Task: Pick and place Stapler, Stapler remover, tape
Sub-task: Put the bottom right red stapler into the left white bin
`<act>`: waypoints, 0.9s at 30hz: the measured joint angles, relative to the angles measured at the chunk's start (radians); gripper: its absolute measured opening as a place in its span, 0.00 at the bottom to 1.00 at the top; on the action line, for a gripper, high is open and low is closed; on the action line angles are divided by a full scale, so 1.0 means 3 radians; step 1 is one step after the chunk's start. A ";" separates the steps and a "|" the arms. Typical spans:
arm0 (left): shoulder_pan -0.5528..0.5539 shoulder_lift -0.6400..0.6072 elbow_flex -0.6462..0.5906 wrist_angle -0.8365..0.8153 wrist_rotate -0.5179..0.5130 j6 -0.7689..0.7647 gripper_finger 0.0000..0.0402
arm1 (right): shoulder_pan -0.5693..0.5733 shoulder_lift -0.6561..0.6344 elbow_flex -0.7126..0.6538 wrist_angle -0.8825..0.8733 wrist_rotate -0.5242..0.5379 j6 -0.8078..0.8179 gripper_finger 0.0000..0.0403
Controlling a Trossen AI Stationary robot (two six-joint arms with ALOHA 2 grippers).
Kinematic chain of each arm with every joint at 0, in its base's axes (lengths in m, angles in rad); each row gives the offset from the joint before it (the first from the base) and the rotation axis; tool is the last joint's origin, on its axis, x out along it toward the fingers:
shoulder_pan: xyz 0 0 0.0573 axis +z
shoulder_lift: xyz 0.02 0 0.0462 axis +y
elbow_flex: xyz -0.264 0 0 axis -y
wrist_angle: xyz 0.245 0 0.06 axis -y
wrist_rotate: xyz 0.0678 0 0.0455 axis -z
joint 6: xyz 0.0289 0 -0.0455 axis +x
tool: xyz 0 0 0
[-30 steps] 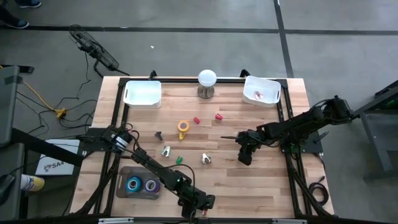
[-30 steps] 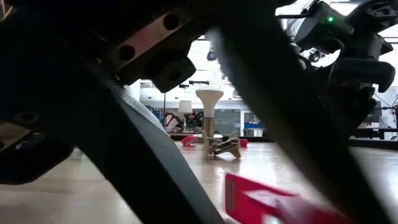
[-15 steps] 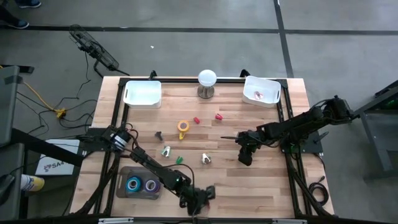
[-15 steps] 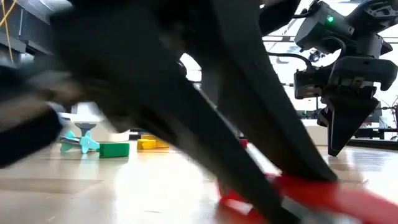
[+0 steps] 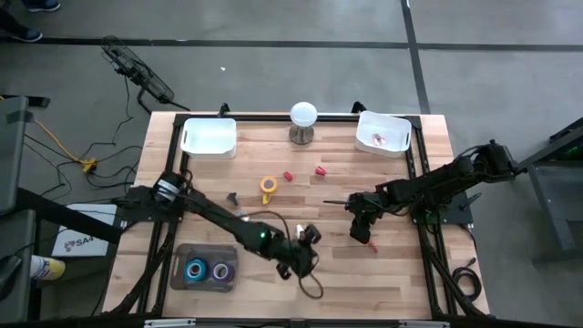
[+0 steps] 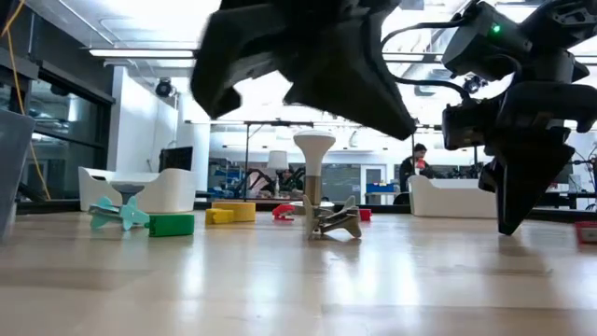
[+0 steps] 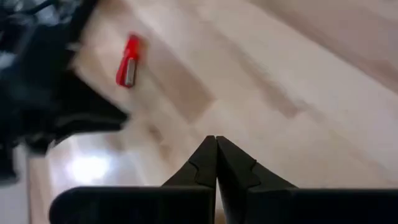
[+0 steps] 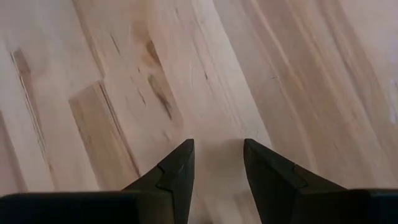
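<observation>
Overhead view first: left gripper point(image 5: 305, 258) moves raised over the near middle of the wooden table point(image 5: 392, 273), its jaws pressed together and holding nothing, while the right gripper point(image 5: 361, 230) hangs over bare wood right of centre, jaws partly apart and empty. A small red stapler point(image 5: 372, 246) lies just beside the right gripper. Two tape rolls, blue point(image 5: 195, 270) and purple point(image 5: 220, 271), already rest in a grey tray point(image 5: 178, 260) at the near left; a yellow-orange tape roll point(image 5: 268, 185) waits mid-table. My judgement: the sorting is partway through, and the next move calls for reopening over another piece. Table-level view: a silvery staple remover point(image 6: 331, 221) stands mid-table in front of a mushroom-shaped stand point(image 6: 314, 168); a person shows far behind. Left wrist view: closed fingers point(image 7: 202, 167) point toward the red stapler, well apart from it. Right wrist view: parted fingers point(image 8: 177, 168) over bare boards. No legible writing on the table; a floor label is too small to read.
</observation>
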 joint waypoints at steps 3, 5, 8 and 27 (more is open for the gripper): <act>0.0055 -0.0042 0.0005 -0.0102 -0.0005 -0.0082 0.00 | 0.0001 -0.0096 -0.0001 -0.0188 -0.0028 0.0010 0.32; 0.0066 -0.0043 0.0006 -0.0199 -0.0004 -0.0082 0.00 | -0.0001 -0.0231 -0.0001 -0.0349 -0.0027 0.0010 0.32; 0.0077 -0.0043 0.0005 -0.0385 -0.0088 -0.0073 0.00 | -0.0003 -0.0516 -0.0001 -0.0610 -0.0024 0.0095 0.32; 0.0603 -0.0998 0.0009 -0.0938 -0.0442 -0.0529 0.00 | 0.0209 -0.2234 -0.0001 -0.1667 0.0380 0.2446 0.32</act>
